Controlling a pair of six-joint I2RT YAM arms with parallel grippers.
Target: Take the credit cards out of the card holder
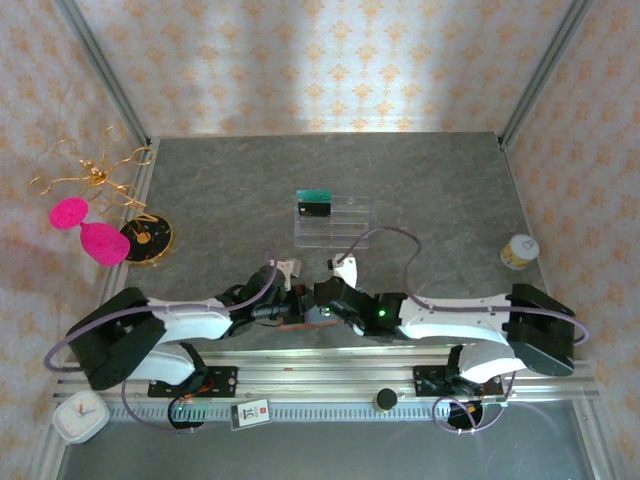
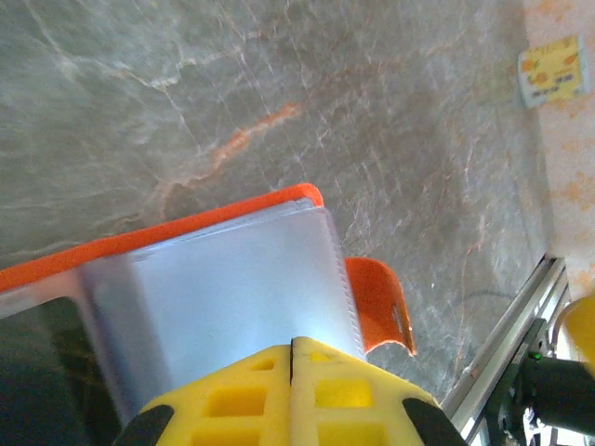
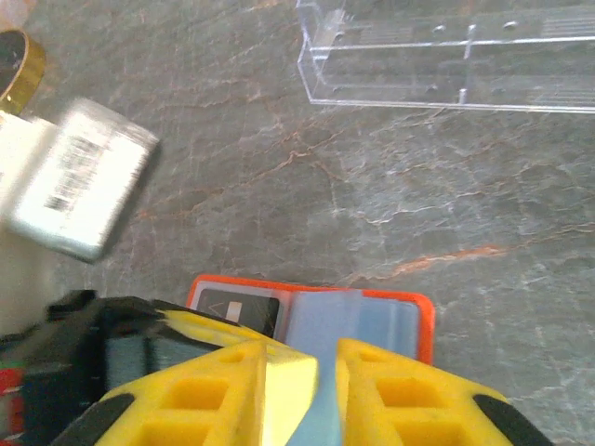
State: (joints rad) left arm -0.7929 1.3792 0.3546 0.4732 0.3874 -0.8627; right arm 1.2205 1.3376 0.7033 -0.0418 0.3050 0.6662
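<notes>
Left gripper (image 2: 293,348): yellow waffle-moulded pads (image 2: 232,404) pressed together, pinching card holder (image 2: 214,288) by its glossy clear sleeve; orange rim, rounded tab. Holder sits lower ctr of top view. Right gripper (image 3: 325,358): narrow gap, above holder's pale-blue inner panel; dark card (image 3: 237,311) w/ pale mark in left pocket. Upper ctr: clear acrylic rack (image 1: 340,215), teal card (image 1: 315,195) at left end.

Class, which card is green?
The teal card, standing at the clear rack's far left end; the dark card sits in the orange holder.
</notes>
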